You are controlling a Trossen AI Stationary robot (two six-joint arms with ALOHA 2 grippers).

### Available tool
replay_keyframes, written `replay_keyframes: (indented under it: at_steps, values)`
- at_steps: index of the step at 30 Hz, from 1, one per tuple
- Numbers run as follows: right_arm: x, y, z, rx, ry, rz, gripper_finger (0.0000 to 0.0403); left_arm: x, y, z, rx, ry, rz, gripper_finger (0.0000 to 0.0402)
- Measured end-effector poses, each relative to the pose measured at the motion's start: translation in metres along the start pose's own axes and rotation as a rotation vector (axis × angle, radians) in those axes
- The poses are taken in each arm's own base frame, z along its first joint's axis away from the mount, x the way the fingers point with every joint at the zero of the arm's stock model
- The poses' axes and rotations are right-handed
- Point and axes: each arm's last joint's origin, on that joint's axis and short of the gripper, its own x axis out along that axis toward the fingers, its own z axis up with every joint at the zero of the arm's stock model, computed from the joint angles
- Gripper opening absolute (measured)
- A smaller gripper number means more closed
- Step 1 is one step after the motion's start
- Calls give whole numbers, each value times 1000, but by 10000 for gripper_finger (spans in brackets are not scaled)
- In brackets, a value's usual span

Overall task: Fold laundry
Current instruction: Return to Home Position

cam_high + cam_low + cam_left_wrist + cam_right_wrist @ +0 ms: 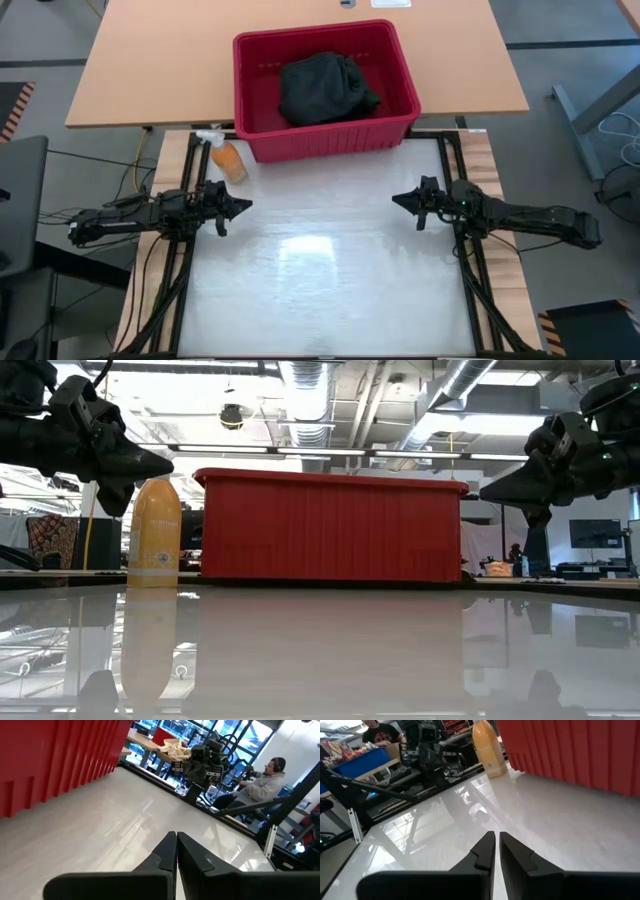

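The laundry [325, 88] is a crumpled dark garment lying inside the red bin [250, 120], which stands at the white table's far edge. In the low view only the bin's ribbed wall [330, 525] shows. My left gripper [247, 207] hovers shut above the table's left side, pointing level toward the middle. My right gripper [395, 200] hovers shut above the right side and faces it. Their wrist views show the left fingers [176, 836] and the right fingers [497, 835] closed with nothing between them. Both grippers are well short of the bin.
An orange bottle [228, 160] with a white top stands on the table next to the bin's near left corner [155, 530]. A wooden table [150, 60] lies beyond the bin. The bare glossy tabletop [320, 270] spreads between the arms. People sit in the room beyond [265, 780].
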Motion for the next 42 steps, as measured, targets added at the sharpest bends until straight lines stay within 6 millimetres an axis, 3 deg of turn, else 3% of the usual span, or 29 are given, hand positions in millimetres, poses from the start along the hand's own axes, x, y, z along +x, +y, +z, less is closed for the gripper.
replay_keyframes:
  at_steps: [42]
  values:
    - [0,-2,-6,3,55,-23,56,0,0,0,-3,2,0,0]
